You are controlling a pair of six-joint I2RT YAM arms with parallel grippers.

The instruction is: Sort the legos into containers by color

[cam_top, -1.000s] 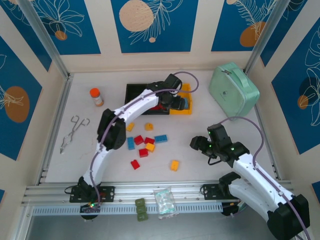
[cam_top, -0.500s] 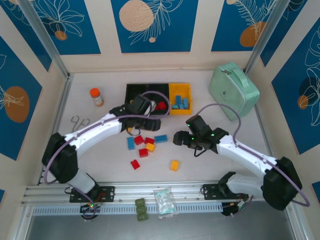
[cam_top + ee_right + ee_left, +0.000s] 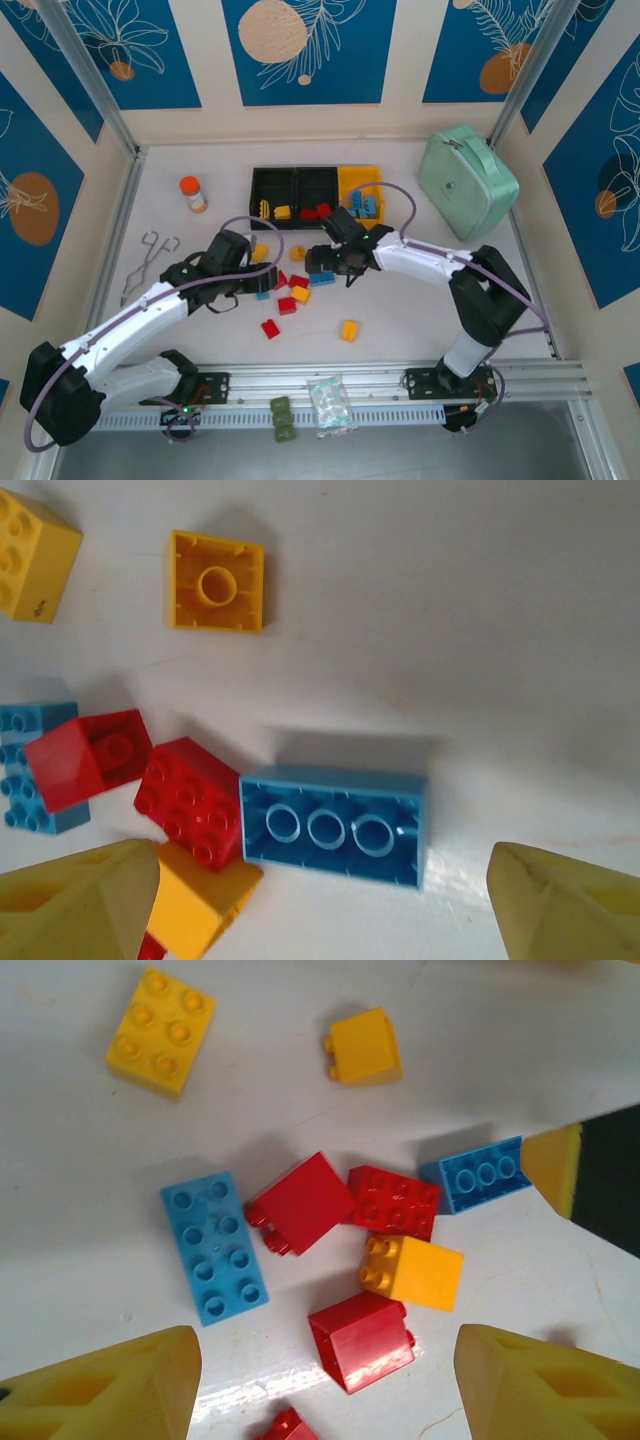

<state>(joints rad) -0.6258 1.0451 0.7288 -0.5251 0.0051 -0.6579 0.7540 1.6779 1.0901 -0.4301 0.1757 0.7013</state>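
**Both grippers hang open over the loose brick cluster**

The loose plastic studded bricks (image 3: 290, 290) lie clustered on the white table (image 3: 420, 310), just in front of a row of three joined open bins. In the left wrist view, a light-blue eight-stud brick (image 3: 215, 1248) lies beside a red brick on its side (image 3: 302, 1203). That one touches a red brick with studs up (image 3: 395, 1201). A yellow cube brick (image 3: 413, 1271) and a second tipped red brick (image 3: 362, 1340) sit close by. A blue brick turned underside up (image 3: 335, 827) lies against the studs-up red one. A lone red brick (image 3: 270, 329) and a lone yellow brick (image 3: 349, 331) rest apart, nearer the arm bases.

The left black bin (image 3: 257, 190) holds yellow bricks. The middle black bin (image 3: 318, 173) holds red ones, and the yellow-orange bin (image 3: 345, 185) holds blue ones.

The left gripper (image 3: 325, 1400) hovers over the cluster with its yellow fingers (image 3: 110, 1390) spread wide, gripping nothing. The right gripper (image 3: 320, 905) hangs above the upturned blue brick, fingers likewise spread and empty.

A mint-green rounded case (image 3: 467, 180) stands at the table's right. An orange-capped bottle (image 3: 192, 194) and metal tongs (image 3: 148, 262) are at the left. Olive-green blocks (image 3: 282, 418) and a clear plastic bag (image 3: 330, 405) rest on the near rail.
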